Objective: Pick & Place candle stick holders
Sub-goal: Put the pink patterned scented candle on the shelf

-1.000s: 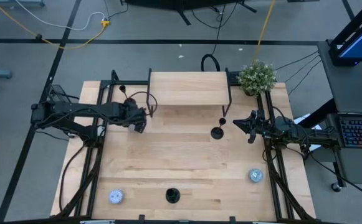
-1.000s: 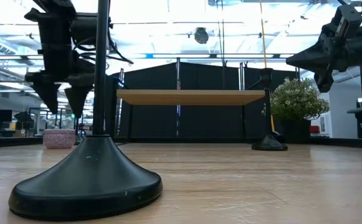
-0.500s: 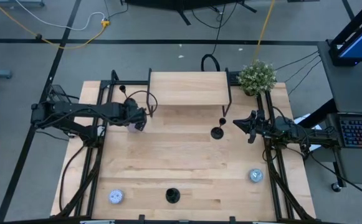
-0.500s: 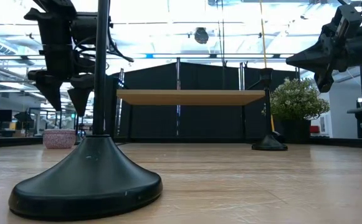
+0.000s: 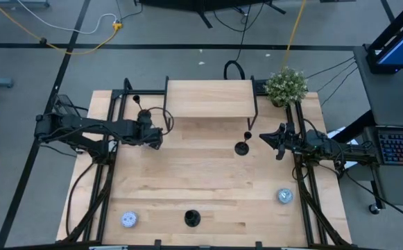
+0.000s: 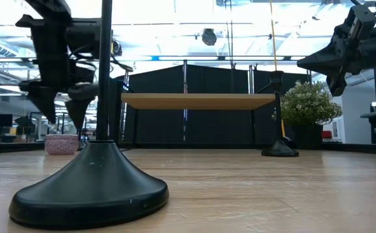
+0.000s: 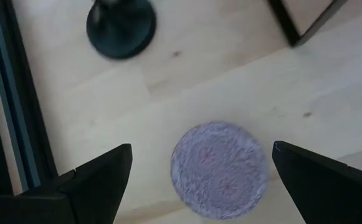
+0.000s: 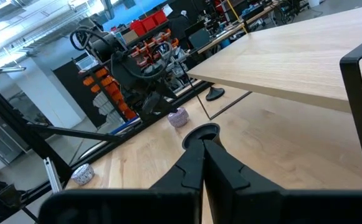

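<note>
Three black candle stick holders stand on their round bases: one [image 5: 241, 147] at mid-table, one [image 5: 192, 219] by the near edge, and one [image 5: 144, 114] at the shelf's left leg. In the left wrist view this last holder's base [image 7: 119, 25] lies beyond a lilac tin [image 7: 219, 169]. My left gripper [image 7: 202, 149] hangs open above that tin, pointing steeply down, one finger on either side and touching nothing. In the high view it [image 5: 151, 139] covers the tin. My right gripper [image 8: 202, 152] waits shut and level at the table's right edge [image 5: 279, 139].
A raised wooden shelf [image 5: 210, 98] on black legs stands at the far middle, with a potted plant [image 5: 286, 85] at the far right. Two pale tins sit near the front, one on the left [image 5: 130, 220] and one on the right [image 5: 284, 196]. Black frame rails run along both sides.
My left gripper has sunk a little toward the lilac tin and rolled slightly, staying open. In the high view it now covers the tin, which showed beside it half a second ago.
</note>
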`<state>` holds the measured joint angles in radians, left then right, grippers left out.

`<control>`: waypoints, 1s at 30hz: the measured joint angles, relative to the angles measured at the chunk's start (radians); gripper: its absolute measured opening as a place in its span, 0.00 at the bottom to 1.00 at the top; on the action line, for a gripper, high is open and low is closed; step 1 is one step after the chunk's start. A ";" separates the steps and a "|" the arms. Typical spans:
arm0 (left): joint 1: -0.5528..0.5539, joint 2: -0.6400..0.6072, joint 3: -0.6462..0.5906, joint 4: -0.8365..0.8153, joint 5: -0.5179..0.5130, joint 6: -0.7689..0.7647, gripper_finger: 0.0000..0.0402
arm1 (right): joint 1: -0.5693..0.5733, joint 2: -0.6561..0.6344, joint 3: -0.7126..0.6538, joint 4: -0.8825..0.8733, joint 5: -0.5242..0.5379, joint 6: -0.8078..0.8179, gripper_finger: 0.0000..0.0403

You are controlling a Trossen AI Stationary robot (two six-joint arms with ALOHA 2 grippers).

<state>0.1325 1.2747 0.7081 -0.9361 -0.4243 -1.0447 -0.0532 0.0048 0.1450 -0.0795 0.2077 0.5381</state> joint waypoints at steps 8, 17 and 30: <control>-0.027 0.000 -0.058 0.063 0.024 -0.094 0.98 | 0.000 0.000 0.000 0.000 0.000 0.000 0.00; -0.050 0.000 -0.069 0.073 0.028 -0.109 0.98 | 0.000 0.000 0.000 0.000 0.000 0.000 0.00; -0.050 0.000 -0.086 0.077 0.037 -0.055 0.98 | 0.000 0.000 0.000 0.000 0.000 0.000 0.00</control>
<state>0.0826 1.2751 0.6223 -0.8587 -0.3877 -1.1001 -0.0532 0.0048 0.1451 -0.0795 0.2077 0.5380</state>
